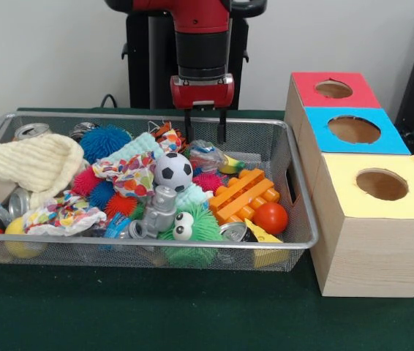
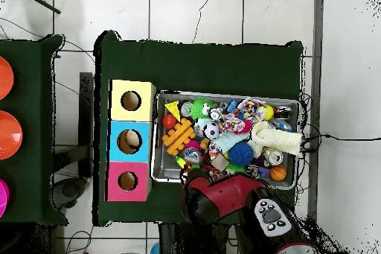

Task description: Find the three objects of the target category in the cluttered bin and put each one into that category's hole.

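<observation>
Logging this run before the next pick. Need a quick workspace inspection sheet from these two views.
Surface: green cloth table, bare in front.
Job's things: wire bin full; box with red hole, blue hole, yellow hole, beside the bin.
Clutter: soccer ball, orange block, red ball, cream knit cloth, cans, spiky balls.
Grippers: gripper open, empty, over the bin's far side.
Cables: black cable behind the bin.
Surroundings: tiled floor; second green table with discs.

Front view close, angled down into bin [image 1: 295, 183]; overhead straight down, farther; both share bin.
</observation>
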